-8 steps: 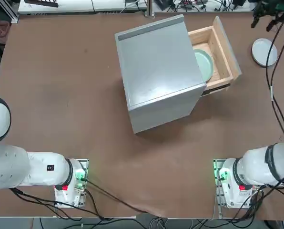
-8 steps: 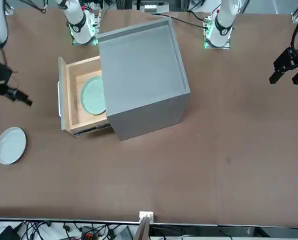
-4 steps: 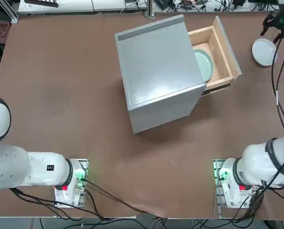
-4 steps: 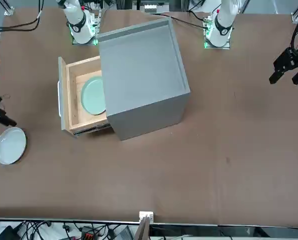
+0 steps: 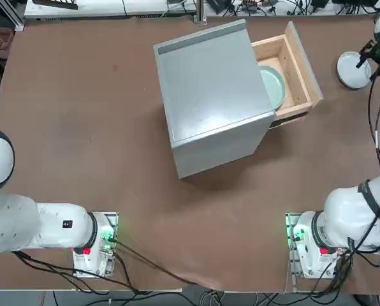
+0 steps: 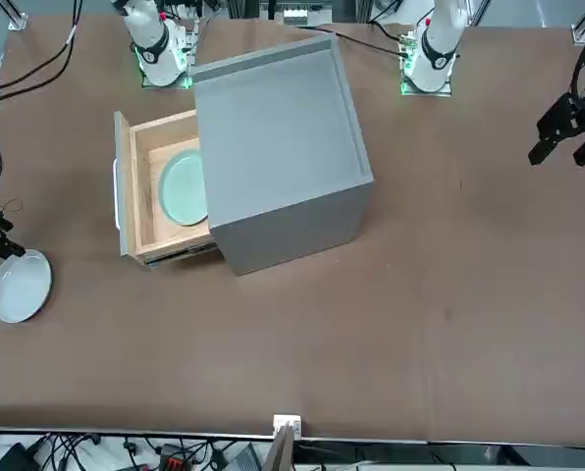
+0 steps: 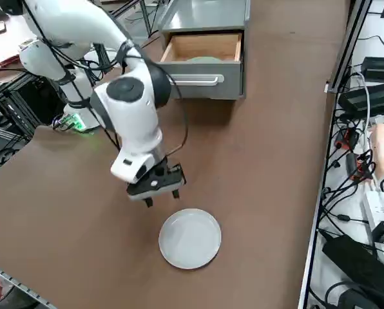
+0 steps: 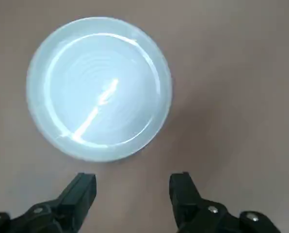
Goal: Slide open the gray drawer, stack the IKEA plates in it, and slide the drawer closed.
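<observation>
Brown counter (image 7: 256, 193) w/ white plate (image 7: 190, 239) on it. My R fingers (image 8: 81, 199) are apart near it. Mint plate (image 6: 183, 187) sits in open gray drawer (image 6: 170, 191).

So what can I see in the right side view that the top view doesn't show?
Only the right side view shows the handle on the drawer's gray front.

Only the top view shows the other, parked arm.

Both show the open drawer, the mint plate in it, the white plate and the right gripper.
</observation>
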